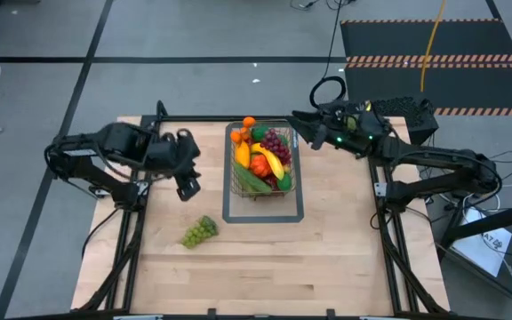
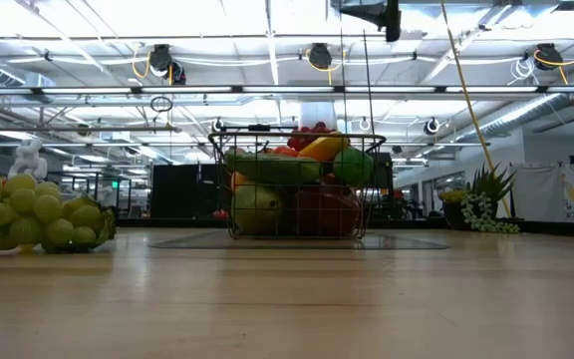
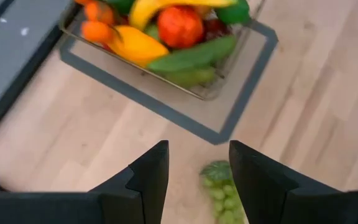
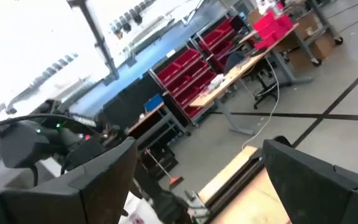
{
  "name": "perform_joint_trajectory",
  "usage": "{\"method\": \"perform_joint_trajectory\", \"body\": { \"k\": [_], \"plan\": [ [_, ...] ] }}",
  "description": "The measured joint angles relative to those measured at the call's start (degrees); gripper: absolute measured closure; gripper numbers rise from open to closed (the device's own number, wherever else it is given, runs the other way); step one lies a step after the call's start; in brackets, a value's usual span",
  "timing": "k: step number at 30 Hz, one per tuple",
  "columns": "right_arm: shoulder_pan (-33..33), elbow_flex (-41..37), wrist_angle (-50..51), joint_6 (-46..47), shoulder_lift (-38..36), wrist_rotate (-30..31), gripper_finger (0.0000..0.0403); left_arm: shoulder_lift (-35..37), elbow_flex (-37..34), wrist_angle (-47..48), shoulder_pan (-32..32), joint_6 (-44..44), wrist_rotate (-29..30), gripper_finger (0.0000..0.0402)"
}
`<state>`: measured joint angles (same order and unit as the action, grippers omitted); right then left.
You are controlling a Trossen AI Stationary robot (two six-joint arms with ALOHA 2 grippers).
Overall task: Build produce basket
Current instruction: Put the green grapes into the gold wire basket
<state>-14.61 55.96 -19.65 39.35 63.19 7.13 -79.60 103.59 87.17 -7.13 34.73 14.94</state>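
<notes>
The wire-mesh basket (image 1: 235,169) stands at the table's far middle, inside a flat grey outline (image 1: 229,213). It is filled with produce: a banana (image 1: 271,160), an orange (image 1: 249,123), dark grapes (image 1: 276,140) and green pieces. A bunch of green grapes (image 1: 199,231) lies on the wood nearer and to the left, and also shows in the low view (image 2: 33,211). My left gripper (image 1: 188,185) hangs open above the table between basket and grapes, with the green grapes (image 3: 219,190) below its fingers. My right gripper (image 1: 302,132) is raised by the basket's far right corner and stands open (image 4: 201,149) with nothing between its fingers.
Bare wood stretches along the table's near half (image 1: 265,276) and to the right of the basket (image 1: 336,204). Beyond the far right corner lies a dark floor mat with striped edges (image 1: 434,40).
</notes>
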Motion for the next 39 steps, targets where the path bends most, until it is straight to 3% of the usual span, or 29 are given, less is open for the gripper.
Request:
{"method": "perform_joint_trajectory", "body": {
  "k": [8, 19, 23, 27, 34, 39],
  "plan": [
    [1.27, 0.00, 11.50, -4.04, -6.13, -5.01, 0.0062, -0.06, -8.96, -6.65, -5.67, 3.00, -4.72, 0.0234],
    [1.25, -0.02, 24.90, -5.40, -12.43, -10.64, 0.0062, 0.01, -23.16, -14.86, -8.96, 11.16, -5.01, 0.0234],
    [1.24, -0.02, 27.00, -6.07, -13.15, -11.10, 0.0062, 0.01, -29.48, -22.26, -9.08, 14.06, -7.68, 0.0233],
    [1.25, -0.02, 27.82, -5.35, -13.47, -15.96, 0.0062, 0.01, -35.36, -31.84, -10.00, 12.11, -9.72, 0.0232],
    [1.25, -0.04, 28.16, 1.47, -13.82, -26.73, 0.0062, 0.01, -42.58, -39.79, -10.99, 4.61, -11.36, 0.0175],
    [3.02, -0.04, 28.12, 2.61, -14.59, -28.41, 0.0062, 0.01, -45.46, -38.68, -9.77, -0.72, -14.71, 0.0134]
  ]
}}
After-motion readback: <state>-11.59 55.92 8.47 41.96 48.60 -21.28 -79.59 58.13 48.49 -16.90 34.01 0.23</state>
